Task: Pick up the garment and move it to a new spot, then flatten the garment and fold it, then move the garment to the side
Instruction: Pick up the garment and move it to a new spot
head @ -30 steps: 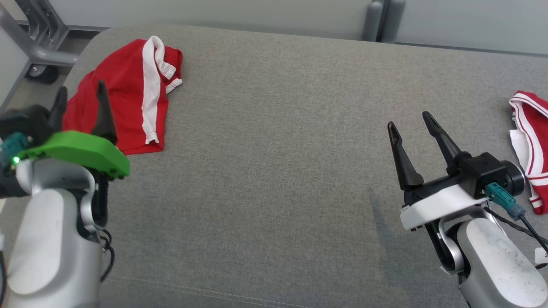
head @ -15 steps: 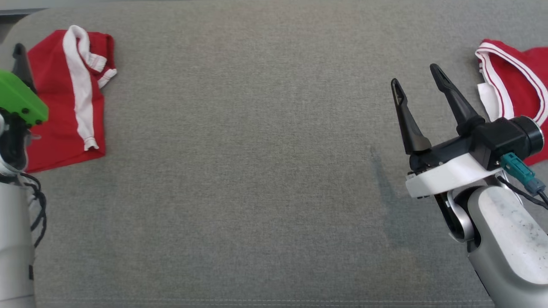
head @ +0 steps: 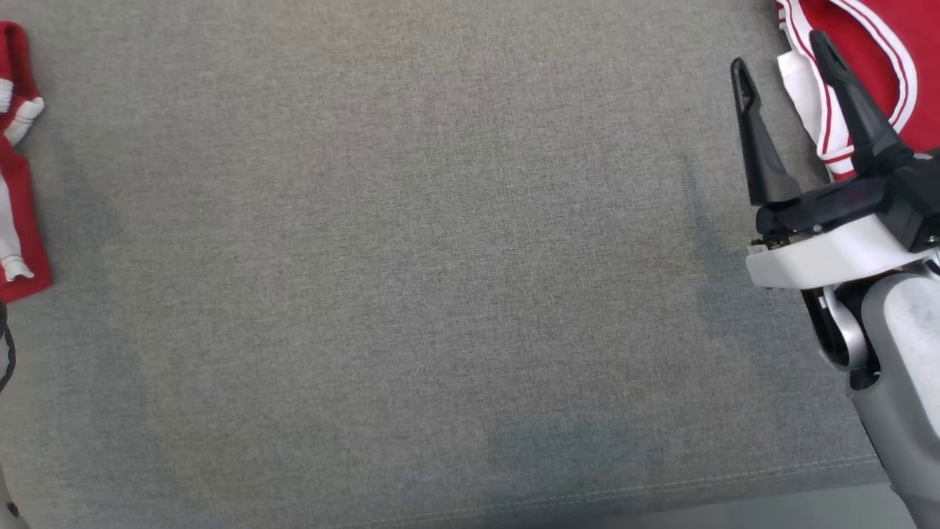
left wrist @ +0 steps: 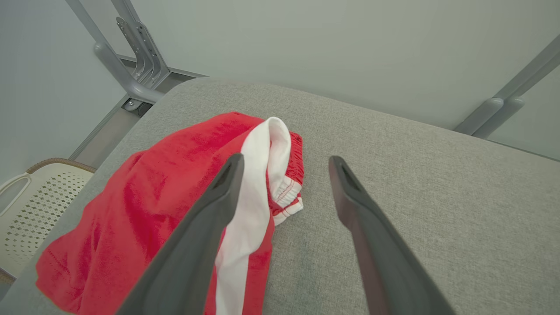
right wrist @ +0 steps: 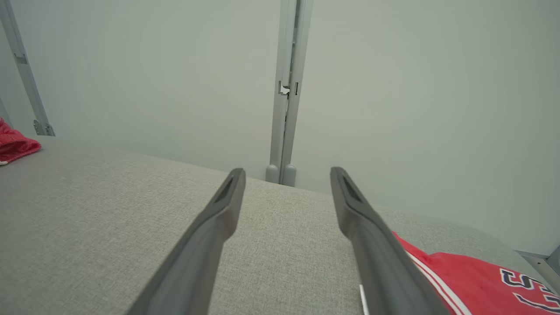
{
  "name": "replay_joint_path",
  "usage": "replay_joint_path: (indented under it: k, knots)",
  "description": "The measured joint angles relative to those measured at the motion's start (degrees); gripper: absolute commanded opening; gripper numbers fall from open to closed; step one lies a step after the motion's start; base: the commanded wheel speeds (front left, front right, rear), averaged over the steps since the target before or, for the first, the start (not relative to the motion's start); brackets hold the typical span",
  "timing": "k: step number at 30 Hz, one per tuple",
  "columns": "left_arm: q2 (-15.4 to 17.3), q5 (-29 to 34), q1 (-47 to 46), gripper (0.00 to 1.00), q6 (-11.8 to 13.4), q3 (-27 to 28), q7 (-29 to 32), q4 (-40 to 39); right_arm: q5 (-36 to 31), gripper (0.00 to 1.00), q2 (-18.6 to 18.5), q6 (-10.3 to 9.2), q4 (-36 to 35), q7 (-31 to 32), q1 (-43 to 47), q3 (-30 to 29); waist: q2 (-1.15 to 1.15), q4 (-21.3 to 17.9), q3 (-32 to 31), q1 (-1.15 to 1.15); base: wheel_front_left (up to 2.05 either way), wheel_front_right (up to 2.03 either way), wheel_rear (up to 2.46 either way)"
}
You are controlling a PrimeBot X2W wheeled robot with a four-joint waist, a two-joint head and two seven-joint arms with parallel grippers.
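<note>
Left gripper (left wrist: 285,159): I've got its fingers spread wide and empty, above the red shorts (left wrist: 144,205) at the far left.
Right gripper (head: 780,51): wide too, holding nothing, tips beside the red jersey (head: 877,37), far right.
Grey cushion (head: 411,257): both garments on it, well apart.

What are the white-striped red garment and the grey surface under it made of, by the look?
Garment: soft matte cloth, probably a jersey knit; it slumps in loose folds, with a gathered elastic hem. Surface: grey woven upholstery, matte; a heathered weave shows, and its rounded edge suggests padding.
</note>
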Motion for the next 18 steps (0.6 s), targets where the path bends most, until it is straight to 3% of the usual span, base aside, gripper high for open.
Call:
replay_joint_path:
  k: [18]
  knots:
    - [1.49, 8.23, -2.63, 1.00, 0.00, 5.42, -5.44, 9.60, -0.62, 1.00, -1.37, 0.08, -2.36, 0.09, -2.27, -0.82, 0.00, -2.22, 6.65, 0.00, 0.00, 0.00, 0.00]
